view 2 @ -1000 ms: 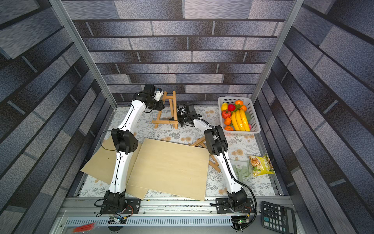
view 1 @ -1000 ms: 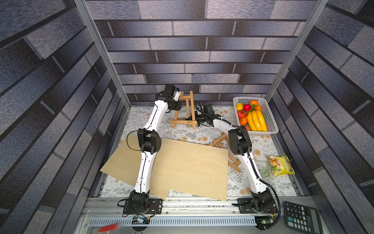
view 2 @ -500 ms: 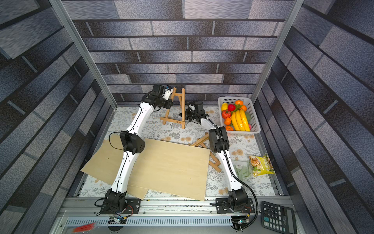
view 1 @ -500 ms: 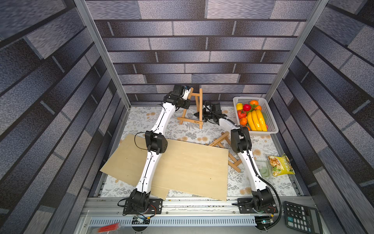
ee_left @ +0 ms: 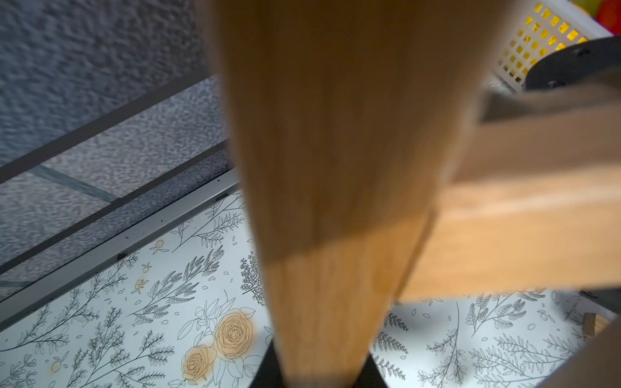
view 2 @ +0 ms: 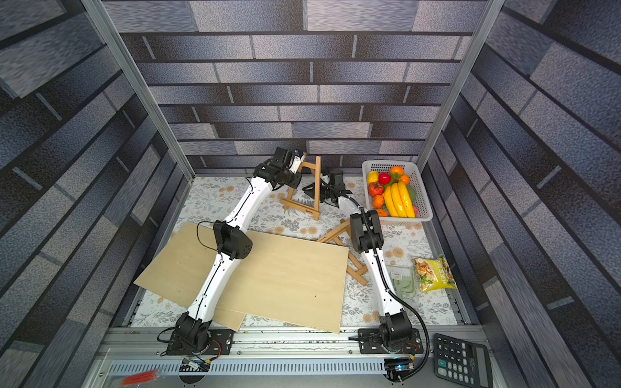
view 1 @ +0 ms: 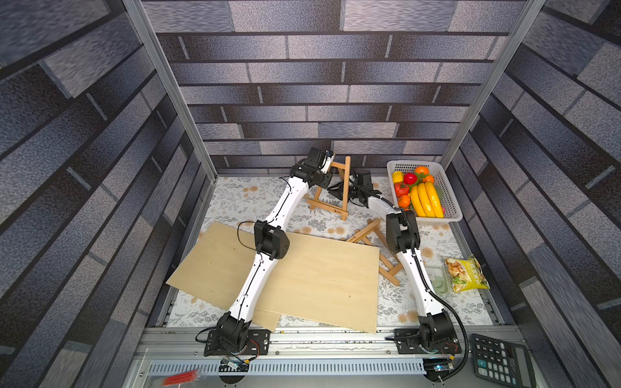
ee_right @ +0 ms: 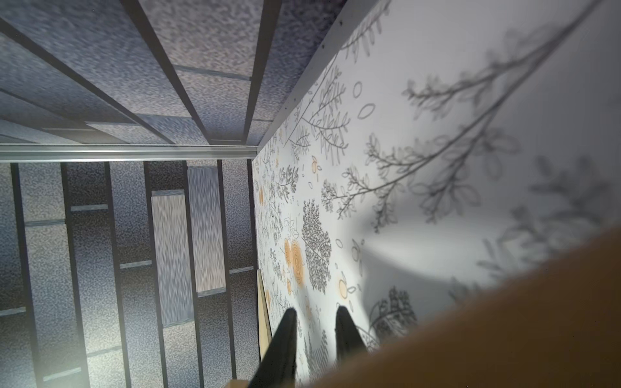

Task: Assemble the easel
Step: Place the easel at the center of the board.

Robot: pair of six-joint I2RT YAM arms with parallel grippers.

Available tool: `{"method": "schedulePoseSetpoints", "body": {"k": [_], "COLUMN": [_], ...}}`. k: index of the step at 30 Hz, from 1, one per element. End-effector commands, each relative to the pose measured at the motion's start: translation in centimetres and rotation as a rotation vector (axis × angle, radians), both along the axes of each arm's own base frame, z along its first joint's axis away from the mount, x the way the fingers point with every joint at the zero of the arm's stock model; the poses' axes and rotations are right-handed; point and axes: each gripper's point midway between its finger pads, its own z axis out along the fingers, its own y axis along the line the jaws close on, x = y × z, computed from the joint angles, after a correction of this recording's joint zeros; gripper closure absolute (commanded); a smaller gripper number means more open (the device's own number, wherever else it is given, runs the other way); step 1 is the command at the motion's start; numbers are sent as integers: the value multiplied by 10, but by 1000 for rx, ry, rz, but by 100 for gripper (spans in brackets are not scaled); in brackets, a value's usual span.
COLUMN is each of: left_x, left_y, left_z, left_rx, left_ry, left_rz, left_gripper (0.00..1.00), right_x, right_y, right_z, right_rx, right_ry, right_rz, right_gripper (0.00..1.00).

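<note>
We are looking at the easel frame [view 1: 344,201] standing upright at the far end of the table [view 1: 242,201], its ledge resting on the floral cloth, near the fruit basket [view 1: 437,220]. Our left gripper [view 1: 328,161] is sitting at the top of the upright nearer the left arm. In the left wrist view that wooden upright [ee_left: 336,151] is running straight through the middle and filling most of the picture, with dark finger parts [ee_left: 265,369] peeking out at its sides. We cannot tell whether the pads are pressing on the wood or standing just off it.

Our right gripper [ee_right: 316,322] is reaching in low by the frame's other upright. Its two fingers [ee_right: 285,339] are standing a narrow gap apart with only cloth showing between them, so it is holding nothing, and a blurred wooden edge [ee_right: 504,319] is passing just to one side. Loose wooden pieces [view 1: 366,231] are lying by the right arm's elbow, just beside the plywood board [view 1: 319,278].
</note>
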Motion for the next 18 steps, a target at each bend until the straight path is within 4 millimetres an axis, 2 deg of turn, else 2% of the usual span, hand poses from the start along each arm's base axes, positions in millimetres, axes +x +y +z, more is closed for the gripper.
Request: {"method": "schedulePoseSetpoints", "body": {"k": [1, 2, 6, 13, 18], "left_x": [-35, -36, -37, -42, -58], "left_y": [26, 27, 30, 32, 47], "left_z": [-82, -79, -68, -38, -24], "left_rx": [193, 193, 196, 168, 173], "left_ry": [243, 242, 233, 210, 209], "left_rz": [9, 9, 11, 16, 37], "left_gripper": [41, 1, 0, 0, 0], "right_x": [-7, -9, -23, -51, -58], "right_y": [1, 1, -11, -47, -47], "right_z": [9, 10, -1, -12, -7], "right_rx": [15, 13, -28, -101, -73], "right_ry": [-26, -27, 6, 64, 55], "right_rz": [29, 31, 15, -53, -27], "right_gripper": [75, 74, 69, 63, 62]}}
